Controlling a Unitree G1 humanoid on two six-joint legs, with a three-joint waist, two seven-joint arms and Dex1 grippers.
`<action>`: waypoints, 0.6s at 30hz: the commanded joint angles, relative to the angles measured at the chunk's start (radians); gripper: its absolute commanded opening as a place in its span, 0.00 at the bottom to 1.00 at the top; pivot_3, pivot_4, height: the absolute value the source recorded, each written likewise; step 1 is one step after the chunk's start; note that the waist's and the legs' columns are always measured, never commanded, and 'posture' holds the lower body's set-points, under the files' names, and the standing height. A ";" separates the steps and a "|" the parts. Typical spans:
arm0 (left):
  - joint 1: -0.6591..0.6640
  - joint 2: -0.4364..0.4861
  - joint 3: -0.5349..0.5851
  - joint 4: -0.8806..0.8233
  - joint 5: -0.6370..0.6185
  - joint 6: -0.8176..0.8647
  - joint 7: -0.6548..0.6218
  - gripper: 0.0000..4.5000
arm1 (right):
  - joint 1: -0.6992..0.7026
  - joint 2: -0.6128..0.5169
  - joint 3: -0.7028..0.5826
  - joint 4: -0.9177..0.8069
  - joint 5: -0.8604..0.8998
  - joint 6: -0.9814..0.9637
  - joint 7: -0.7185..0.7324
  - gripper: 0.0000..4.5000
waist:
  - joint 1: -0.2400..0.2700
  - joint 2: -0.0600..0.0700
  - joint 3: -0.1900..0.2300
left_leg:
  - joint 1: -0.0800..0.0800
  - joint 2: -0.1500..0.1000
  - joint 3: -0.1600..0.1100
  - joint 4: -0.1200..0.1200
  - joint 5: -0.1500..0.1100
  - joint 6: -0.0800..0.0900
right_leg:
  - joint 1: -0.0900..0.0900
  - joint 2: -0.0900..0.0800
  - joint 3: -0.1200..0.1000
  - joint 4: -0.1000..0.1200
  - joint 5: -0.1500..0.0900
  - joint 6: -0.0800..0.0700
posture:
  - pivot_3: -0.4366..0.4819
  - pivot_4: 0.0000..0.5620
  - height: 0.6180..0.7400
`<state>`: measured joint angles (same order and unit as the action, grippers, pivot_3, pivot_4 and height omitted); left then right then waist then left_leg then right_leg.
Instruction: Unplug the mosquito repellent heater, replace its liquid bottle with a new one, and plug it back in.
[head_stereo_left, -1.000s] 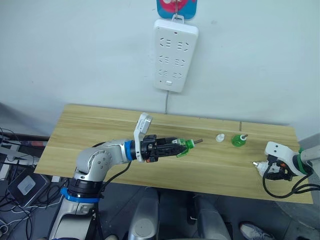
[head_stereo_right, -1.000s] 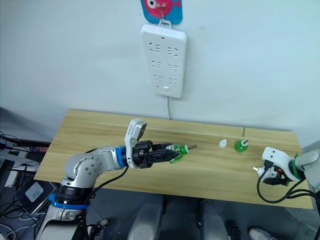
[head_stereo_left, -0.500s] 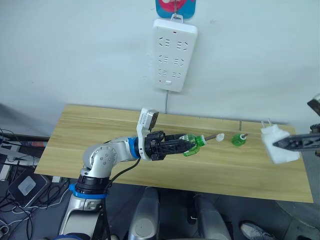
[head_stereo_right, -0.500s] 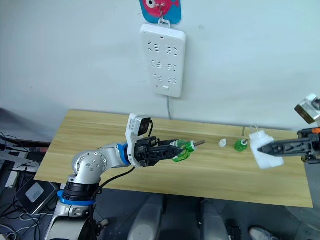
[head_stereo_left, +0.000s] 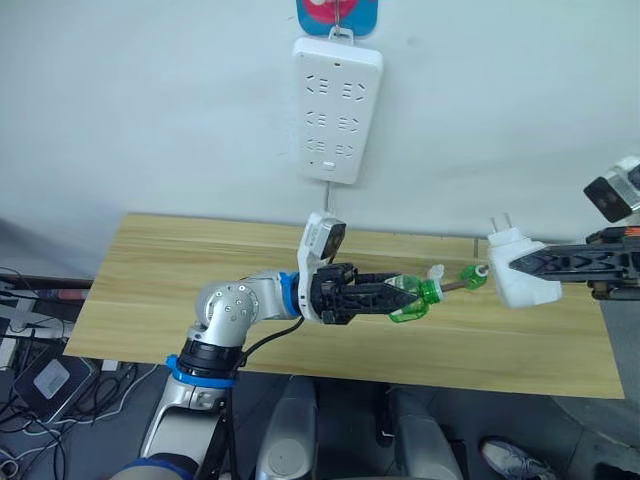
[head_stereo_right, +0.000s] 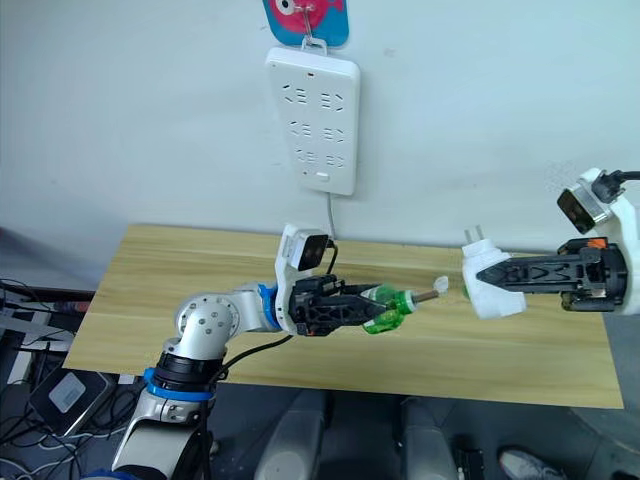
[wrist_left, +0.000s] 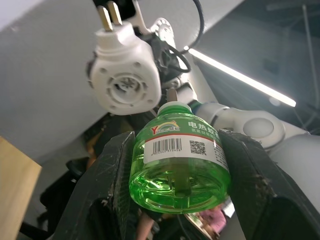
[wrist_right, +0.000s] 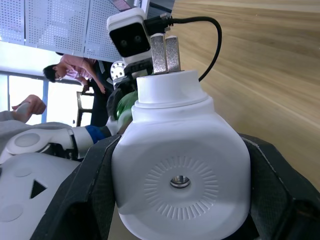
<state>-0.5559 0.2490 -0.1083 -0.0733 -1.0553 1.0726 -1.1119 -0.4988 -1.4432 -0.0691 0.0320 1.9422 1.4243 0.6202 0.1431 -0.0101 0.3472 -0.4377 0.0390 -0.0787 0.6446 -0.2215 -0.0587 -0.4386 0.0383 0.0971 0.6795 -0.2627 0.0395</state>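
My left gripper (head_stereo_left: 398, 297) is shut on a green liquid bottle (head_stereo_left: 410, 300), held on its side above the table with its wick pointing at the heater. My right gripper (head_stereo_left: 522, 267) is shut on the white mosquito repellent heater (head_stereo_left: 512, 280), held in the air with its two prongs (head_stereo_left: 497, 225) pointing up. The wick tip sits just short of the heater's round opening (wrist_left: 125, 86). In the left wrist view the black fingers (wrist_left: 107, 185) clamp the bottle (wrist_left: 179, 155) on both sides. The right wrist view has the heater (wrist_right: 180, 170) between that gripper's fingers.
A white multi-socket power strip (head_stereo_left: 337, 110) hangs on the wall above the wooden table (head_stereo_left: 200, 260). A second green bottle (head_stereo_left: 472, 277) and a small white cap (head_stereo_left: 437, 271) stand on the table behind the raised wick. People show in the background (wrist_right: 70, 70).
My right gripper has lifted the heater from the table's right edge and carried it left. My left gripper has moved the bottle to the right, up to the heater.
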 joint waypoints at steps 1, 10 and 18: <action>-0.016 -0.009 -0.016 0.001 0.014 -0.029 -0.038 0.50 | -0.034 0.005 -0.007 -0.029 0.030 -0.013 -0.016 0.67 | -0.007 0.000 0.000 | 0.000 0.000 0.000 0.000 0.000 0.000 | 0.000 0.000 0.000 0.000 0.000 0.000 | 0.71 0.55 1.00; -0.049 -0.024 -0.034 0.059 0.071 -0.076 -0.073 0.50 | -0.047 0.002 0.007 -0.061 0.030 -0.005 0.038 0.67 | -0.013 0.000 0.000 | 0.000 0.000 0.000 0.000 0.000 0.000 | 0.000 0.000 0.000 0.000 0.002 -0.004 | 0.71 0.54 1.00; -0.055 -0.032 -0.044 0.076 0.102 -0.097 -0.091 0.50 | -0.075 0.004 0.033 -0.059 0.030 -0.010 0.039 0.67 | -0.015 0.000 0.000 | 0.000 0.000 0.000 0.000 0.000 0.000 | 0.000 0.000 0.000 0.000 0.002 -0.003 | 0.72 0.54 1.00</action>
<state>-0.6029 0.2277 -0.1462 0.0148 -0.9536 0.9914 -1.1857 -0.5554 -1.4278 -0.0229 -0.0154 1.9448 1.4191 0.6491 0.1285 -0.0100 0.3471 -0.4377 0.0390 -0.0789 0.6448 -0.2215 -0.0586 -0.4386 0.0383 0.0969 0.6797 -0.2606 0.0360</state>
